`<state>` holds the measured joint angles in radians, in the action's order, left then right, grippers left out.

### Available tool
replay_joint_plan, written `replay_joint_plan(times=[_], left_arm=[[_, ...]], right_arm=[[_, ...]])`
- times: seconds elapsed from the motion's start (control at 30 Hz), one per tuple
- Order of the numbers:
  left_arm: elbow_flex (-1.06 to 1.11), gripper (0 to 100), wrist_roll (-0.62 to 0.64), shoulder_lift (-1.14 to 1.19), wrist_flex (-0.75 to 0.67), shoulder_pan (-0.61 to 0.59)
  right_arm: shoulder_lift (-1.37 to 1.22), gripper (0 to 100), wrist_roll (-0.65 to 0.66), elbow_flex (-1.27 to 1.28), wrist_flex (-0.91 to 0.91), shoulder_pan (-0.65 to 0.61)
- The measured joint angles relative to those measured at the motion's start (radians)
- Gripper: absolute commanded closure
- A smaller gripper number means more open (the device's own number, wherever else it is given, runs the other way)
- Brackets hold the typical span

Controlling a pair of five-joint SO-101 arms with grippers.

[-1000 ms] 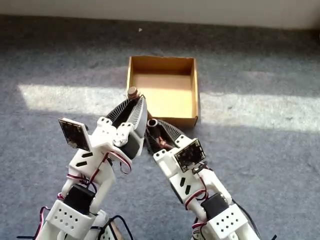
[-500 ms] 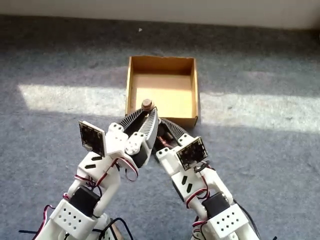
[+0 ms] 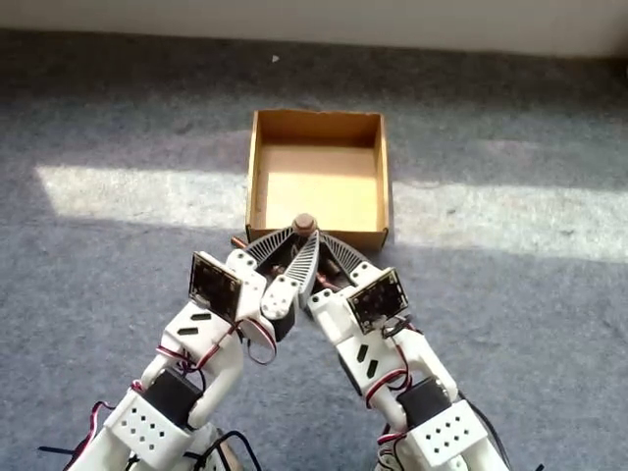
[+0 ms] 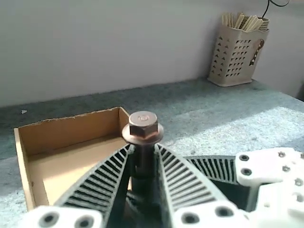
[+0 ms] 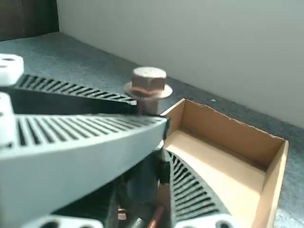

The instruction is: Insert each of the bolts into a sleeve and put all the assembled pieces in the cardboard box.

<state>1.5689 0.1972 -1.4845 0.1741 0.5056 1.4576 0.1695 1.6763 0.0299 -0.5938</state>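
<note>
While the L claw [image 4: 142, 156] is closed narrow on the bolt [image 4: 143, 124] shank, w/ the head upright just above its tips, the R claw [image 5: 151, 161] sits close beside it and grips a dark sleeve [image 5: 142, 183] straight below the bolt; if they touch, I cannot tell. The box [image 4: 66, 124] lies just beyond both tips.

Overhead, two wrist cameras; shared box [image 3: 316, 186]

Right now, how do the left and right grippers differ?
Jaws: left gripper shut on the bolt, head up; right gripper around a dark sleeve, lower down. The left gripper crosses over the right gripper. Shared: both meet at the cardboard box's near wall.
</note>
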Motion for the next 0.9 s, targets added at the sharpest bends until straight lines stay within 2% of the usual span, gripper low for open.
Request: replay_joint_plan(times=[0.07,0.23,0.53,0.77,0.9], left_arm=[[0.008,98,-0.044,-0.009,-0.002,0.015],[0.018,88,-0.097,-0.011,-0.008,0.032],[-0.028,87,-0.115,-0.012,0.158,0.018],[-0.032,87,-0.115,-0.012,0.173,0.011],[-0.032,88,-0.117,-0.012,0.178,0.003]], right_arm=[[0.0,99.4,0.0,0.0,0.0,0.005],[-0.002,99.4,0.002,0.0,0.002,0.018],[-0.003,99.4,0.0,0.0,0.017,0.048],[-0.003,99.4,0.0,0.0,0.017,0.052],[-0.003,99.4,0.0,0.0,0.017,0.109]])
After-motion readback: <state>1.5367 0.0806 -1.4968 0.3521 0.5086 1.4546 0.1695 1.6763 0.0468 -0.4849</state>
